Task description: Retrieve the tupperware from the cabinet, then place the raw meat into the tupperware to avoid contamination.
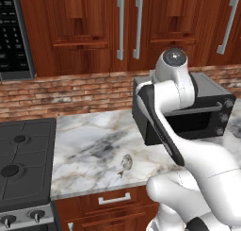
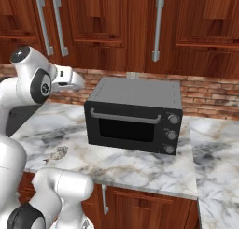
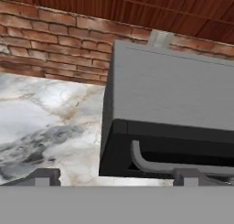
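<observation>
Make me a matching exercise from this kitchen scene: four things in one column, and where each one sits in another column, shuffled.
Things:
1. small grey-brown fish-shaped raw meat
2. black toaster oven
3. reddish-brown wooden wall cabinet
4. dark stove top

Places:
A. above the brick wall, doors closed
B. left end, beside the marble counter
C. near the counter's front edge
D. on the counter against the brick wall

Pairs: 1-C, 2-D, 3-A, 4-B
</observation>
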Controlling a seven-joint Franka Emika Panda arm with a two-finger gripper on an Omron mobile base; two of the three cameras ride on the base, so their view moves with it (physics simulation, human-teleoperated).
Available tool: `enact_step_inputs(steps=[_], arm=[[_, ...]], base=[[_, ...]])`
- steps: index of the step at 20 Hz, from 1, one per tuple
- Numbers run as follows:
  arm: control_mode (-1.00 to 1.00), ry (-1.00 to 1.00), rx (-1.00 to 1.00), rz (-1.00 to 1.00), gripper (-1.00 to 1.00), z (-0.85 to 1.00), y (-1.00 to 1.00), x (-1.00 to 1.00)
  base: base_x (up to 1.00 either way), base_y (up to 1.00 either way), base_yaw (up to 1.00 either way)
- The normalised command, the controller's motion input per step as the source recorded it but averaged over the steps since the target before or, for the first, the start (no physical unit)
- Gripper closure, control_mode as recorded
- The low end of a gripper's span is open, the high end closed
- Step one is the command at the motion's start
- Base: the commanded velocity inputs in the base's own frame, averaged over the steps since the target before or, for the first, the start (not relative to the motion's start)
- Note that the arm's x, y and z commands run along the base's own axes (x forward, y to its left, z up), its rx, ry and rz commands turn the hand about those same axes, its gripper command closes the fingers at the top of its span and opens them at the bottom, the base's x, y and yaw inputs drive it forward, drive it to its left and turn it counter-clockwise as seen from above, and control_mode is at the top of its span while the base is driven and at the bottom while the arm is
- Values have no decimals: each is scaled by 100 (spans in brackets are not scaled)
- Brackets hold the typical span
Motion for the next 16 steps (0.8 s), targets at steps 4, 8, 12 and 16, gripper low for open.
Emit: enact_step_inputs(steps=[4, 8, 12, 16], arm=[[-100, -16, 2, -14, -100, 81, 20, 0], [-100, -7, 9, -21, -100, 61, 22, 5], [-100, 0, 8, -15, -100, 54, 26, 7], [-100, 9, 13, -1, -100, 44, 16, 1]], base=[[0, 0, 0], [0, 0, 0], [0, 0, 0], [0, 0, 0]])
